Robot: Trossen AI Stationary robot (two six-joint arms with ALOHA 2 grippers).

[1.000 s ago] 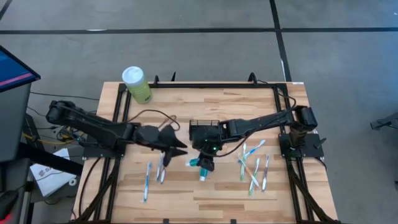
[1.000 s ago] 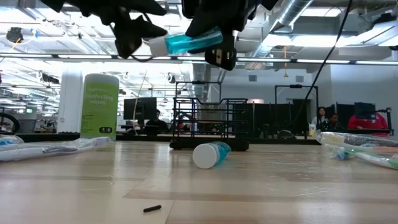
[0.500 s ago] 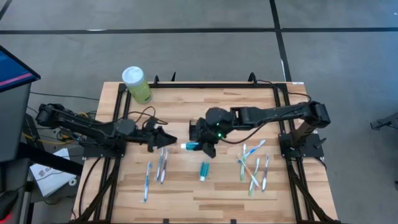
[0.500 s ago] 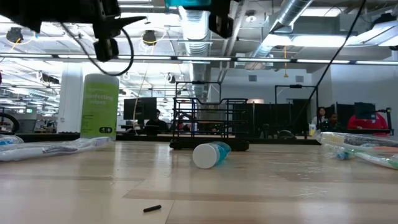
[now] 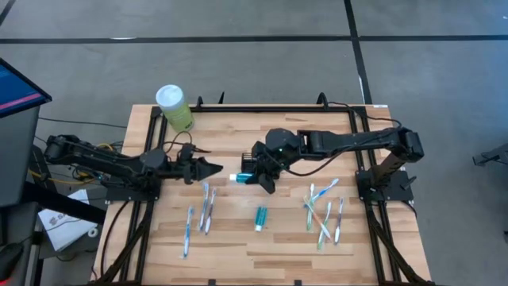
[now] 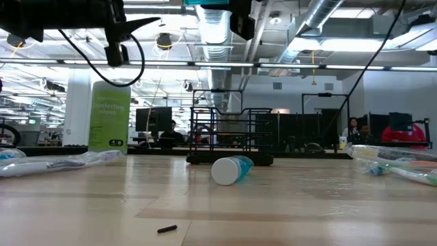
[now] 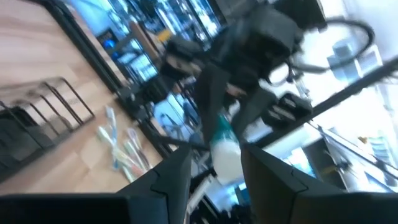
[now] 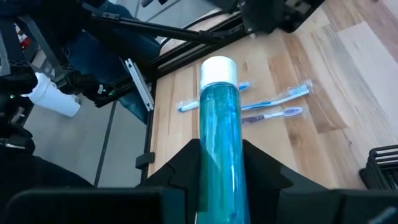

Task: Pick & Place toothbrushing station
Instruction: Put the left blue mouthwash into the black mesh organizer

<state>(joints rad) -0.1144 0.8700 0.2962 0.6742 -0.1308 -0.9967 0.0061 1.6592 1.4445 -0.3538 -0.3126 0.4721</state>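
Toothbrushing station [image 6: 231, 135] sitting upright on table [image 5: 286, 238] near centre, partly hidden under right arm in overhead view. Going left to right: green canister [image 5: 175, 107] standing at far left corner. Left gripper [image 5: 213, 166] hovering above table left of caddy, fingers parted, grasping nothing. Toothbrushes [image 5: 203, 213] lying below it. Right gripper [image 5: 255, 176] clenching blue tube [image 8: 221, 143] over caddy, white cap pointing toward left gripper. Second tube [image 5: 259, 217] lying on table. More toothbrushes [image 5: 324, 210] lying at right.

We are seeing a green canister [image 5: 176, 109] standing at the counter's [image 5: 238, 238] far left corner, and people [image 6: 355, 130] sitting in the room beyond.
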